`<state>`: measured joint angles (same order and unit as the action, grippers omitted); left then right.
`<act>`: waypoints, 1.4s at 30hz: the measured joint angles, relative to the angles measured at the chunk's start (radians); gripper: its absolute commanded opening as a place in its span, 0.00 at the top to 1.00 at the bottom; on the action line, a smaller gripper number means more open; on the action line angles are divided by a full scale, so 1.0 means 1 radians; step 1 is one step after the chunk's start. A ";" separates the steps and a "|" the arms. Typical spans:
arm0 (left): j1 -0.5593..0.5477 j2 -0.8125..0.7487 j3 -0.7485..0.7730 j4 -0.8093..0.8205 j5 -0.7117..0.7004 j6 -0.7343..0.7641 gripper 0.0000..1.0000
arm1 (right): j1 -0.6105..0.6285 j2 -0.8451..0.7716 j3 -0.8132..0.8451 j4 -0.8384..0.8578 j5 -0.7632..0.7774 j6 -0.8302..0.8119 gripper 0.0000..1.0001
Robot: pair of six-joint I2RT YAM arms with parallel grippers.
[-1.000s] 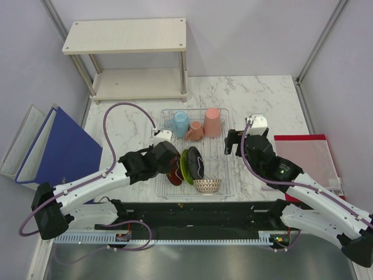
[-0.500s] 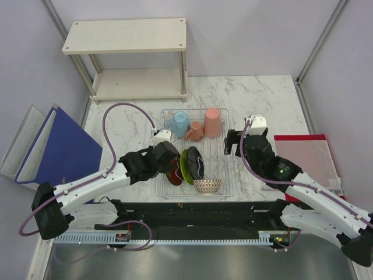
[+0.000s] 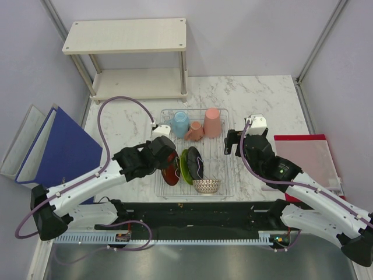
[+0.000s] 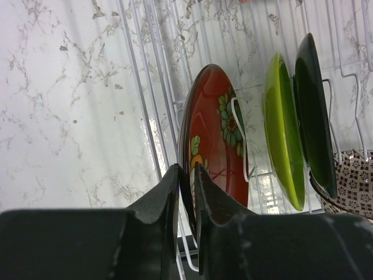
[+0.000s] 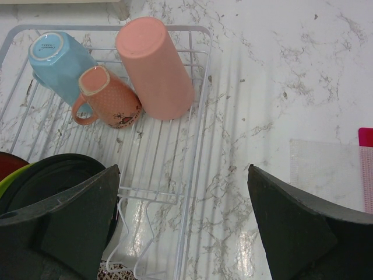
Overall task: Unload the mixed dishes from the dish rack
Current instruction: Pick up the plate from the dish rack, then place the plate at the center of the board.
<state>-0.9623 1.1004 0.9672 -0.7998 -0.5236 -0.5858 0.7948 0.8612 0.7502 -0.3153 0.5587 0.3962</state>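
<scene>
In the wire dish rack (image 3: 228,175) (image 4: 148,87) (image 5: 198,146), three plates stand on edge: dark red-brown with flowers (image 4: 215,146) (image 3: 172,173), lime green (image 4: 285,146) (image 3: 184,166) and black (image 4: 315,116) (image 3: 195,162). My left gripper (image 4: 186,169) (image 3: 168,162) is shut on the near rim of the red-brown plate. A net-patterned bowl (image 3: 207,185) (image 4: 355,178) sits at the rack's front. At the back are a light blue cup (image 5: 58,61) (image 3: 180,123), a salmon mug upside down and a tall pink cup (image 5: 154,67) (image 3: 213,122). My right gripper (image 5: 183,169) (image 3: 236,143) hangs open over the rack's right edge.
A two-tier beige shelf (image 3: 125,58) stands at the back left. A blue folder (image 3: 64,151) leans at the left edge. A red board under a clear sheet (image 3: 306,157) lies to the right of the rack. The table is white marble.
My left gripper has closed on the red-brown plate's rim, and the left arm has shifted slightly upward. The right arm has not moved.
</scene>
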 measured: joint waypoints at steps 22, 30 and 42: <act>0.000 -0.073 0.148 -0.090 -0.048 0.086 0.98 | 0.000 0.000 0.000 0.000 0.000 0.002 0.02; 0.000 -0.143 0.229 -0.069 -0.019 0.086 0.98 | 0.000 -0.003 0.011 -0.002 -0.035 0.048 0.02; 0.000 -0.323 0.171 0.186 0.135 0.074 0.98 | 0.000 -0.049 0.129 0.075 -0.295 0.171 0.02</act>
<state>-0.9623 0.7769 1.1381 -0.6140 -0.3885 -0.5114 0.7948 0.8124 0.8787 -0.2401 0.2638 0.5671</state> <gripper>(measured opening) 0.132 0.982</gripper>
